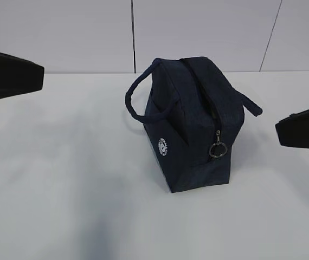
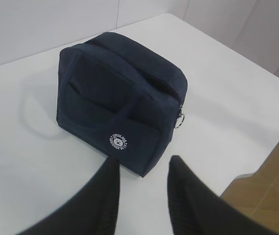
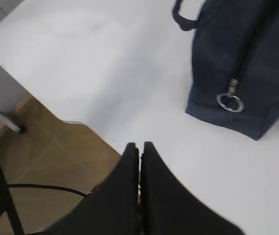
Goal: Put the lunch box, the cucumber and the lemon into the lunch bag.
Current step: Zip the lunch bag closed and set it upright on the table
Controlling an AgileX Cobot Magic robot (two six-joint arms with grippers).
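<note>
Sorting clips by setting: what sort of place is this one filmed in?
Probably a lab or test bench, not a home kitchen: a bare white table, plain pale panelled walls behind it, and a wood-look floor with a cable. Only a navy lunch bag is on the table.

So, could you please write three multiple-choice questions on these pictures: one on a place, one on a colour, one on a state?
1. Where on the lunch bag does the metal ring pull hang?
A. at one end, low on the side
B. on a handle
C. over the white logo

2. What colour is the bag?
A. red
B. dark navy
C. yellow

3. How do the two end effectors stand?
A. both shut
B. left open, right shut
C. both gripping the bag

Answers:
1. A, the ring hangs at the zipper's end, down the bag's narrow side.
2. B, the fabric is dark navy in all views.
3. B, the left end effector shows a gap between its fingers, while the right end effector has its fingers pressed together, both off the bag.
</note>
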